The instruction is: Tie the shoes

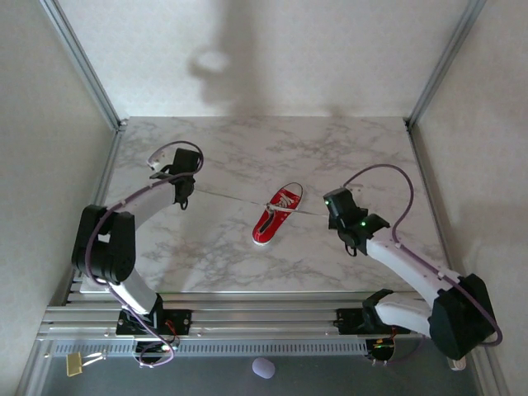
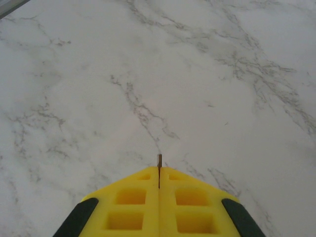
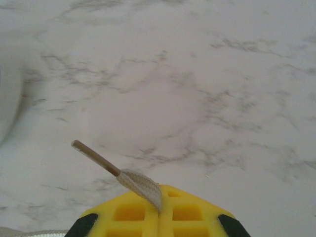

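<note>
A small red shoe [image 1: 276,216] with a white sole edge lies in the middle of the marble table, toe toward the far edge. Its white laces run out taut to both sides, the left lace [image 1: 231,198] to my left gripper [image 1: 186,196] and the right lace [image 1: 312,214] to my right gripper [image 1: 333,216]. In the left wrist view my gripper [image 2: 159,170] is shut, with only the brown lace tip [image 2: 159,160] poking out between the yellow fingers. In the right wrist view my gripper [image 3: 162,190] is shut on the woven lace end [image 3: 140,183], whose brown tip [image 3: 94,157] sticks out up and left.
The marble table [image 1: 247,148] is framed by white walls and aluminium posts [image 1: 82,62] at the back corners. The arm bases sit on a rail [image 1: 247,318] along the near edge. Purple cables [image 1: 388,177] loop above each wrist.
</note>
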You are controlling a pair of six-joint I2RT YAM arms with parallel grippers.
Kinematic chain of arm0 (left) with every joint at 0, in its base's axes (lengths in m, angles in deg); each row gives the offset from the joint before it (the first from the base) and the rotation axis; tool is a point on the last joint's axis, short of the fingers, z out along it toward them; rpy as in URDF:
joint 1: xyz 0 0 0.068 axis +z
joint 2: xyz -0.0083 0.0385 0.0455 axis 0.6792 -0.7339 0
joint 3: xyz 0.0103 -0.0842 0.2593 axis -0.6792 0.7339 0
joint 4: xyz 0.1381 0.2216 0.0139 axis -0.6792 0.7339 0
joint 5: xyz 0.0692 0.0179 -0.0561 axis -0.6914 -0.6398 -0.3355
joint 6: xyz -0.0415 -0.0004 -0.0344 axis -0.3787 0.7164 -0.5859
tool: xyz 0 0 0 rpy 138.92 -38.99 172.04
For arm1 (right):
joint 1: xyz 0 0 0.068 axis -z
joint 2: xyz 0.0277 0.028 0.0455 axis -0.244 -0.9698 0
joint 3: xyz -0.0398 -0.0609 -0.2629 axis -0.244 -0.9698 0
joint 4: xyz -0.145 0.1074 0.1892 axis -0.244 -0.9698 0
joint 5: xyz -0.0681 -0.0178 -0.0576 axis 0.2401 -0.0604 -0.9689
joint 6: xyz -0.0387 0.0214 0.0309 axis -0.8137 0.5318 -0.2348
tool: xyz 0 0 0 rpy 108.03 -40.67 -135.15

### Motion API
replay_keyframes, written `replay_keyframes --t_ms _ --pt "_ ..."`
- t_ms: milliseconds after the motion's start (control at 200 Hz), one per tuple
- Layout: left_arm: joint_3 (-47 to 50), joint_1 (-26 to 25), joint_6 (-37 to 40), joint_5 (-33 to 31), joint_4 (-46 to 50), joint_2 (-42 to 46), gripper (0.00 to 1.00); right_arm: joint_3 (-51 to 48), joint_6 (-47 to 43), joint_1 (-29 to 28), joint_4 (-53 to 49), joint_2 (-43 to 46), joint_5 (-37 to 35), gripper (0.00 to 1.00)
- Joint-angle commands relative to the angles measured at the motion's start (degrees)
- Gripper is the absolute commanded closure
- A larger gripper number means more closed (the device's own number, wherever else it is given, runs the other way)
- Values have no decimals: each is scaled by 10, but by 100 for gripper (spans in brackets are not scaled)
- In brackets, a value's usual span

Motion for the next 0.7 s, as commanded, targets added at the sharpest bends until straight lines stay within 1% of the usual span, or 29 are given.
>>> replay_keyframes --t_ms 0,410,581,696 --pt "-23 8 20 -4 -9 -21 100 -30 55 17 -38 45 -33 100" --pt "-44 41 44 -10 -25 -70 100 -92 122 113 -48 146 28 100" --pt "-60 58 53 -22 -20 -88 100 -102 131 143 -55 172 33 100" --pt "-70 59 57 -35 -11 -104 100 -106 133 162 -60 185 36 100"
